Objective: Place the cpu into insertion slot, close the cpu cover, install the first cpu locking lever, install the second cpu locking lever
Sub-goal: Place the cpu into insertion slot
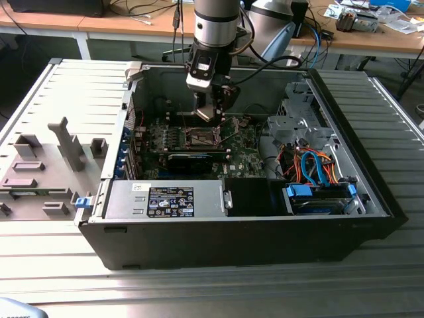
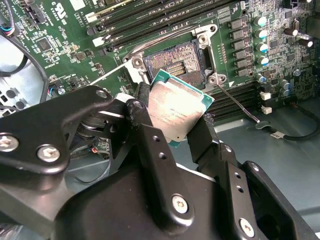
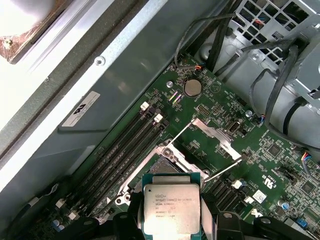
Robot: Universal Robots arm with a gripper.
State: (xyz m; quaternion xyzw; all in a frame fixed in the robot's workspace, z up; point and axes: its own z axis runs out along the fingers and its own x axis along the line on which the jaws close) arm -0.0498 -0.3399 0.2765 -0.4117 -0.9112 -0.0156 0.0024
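The cpu (image 3: 171, 210) is clamped in the gripper (image 3: 173, 222) close to the uncovered insertion slot (image 3: 163, 161); the cpu cover (image 3: 216, 136) is raised.

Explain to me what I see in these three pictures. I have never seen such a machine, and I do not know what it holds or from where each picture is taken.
The machine is a robot arm reaching down into an open computer case that lies on a metal table. The exterior view comes from a camera off the arm, so it shows the whole scene. Both wrist views come from cameras riding on the arm, so they look closely at the green motherboard. At the arm's tip is the end effector, its grasping part. It is shut on the cpu, a small square chip with a grey metal top. The chip hangs over the empty insertion slot, its square socket. The cpu cover stands open.
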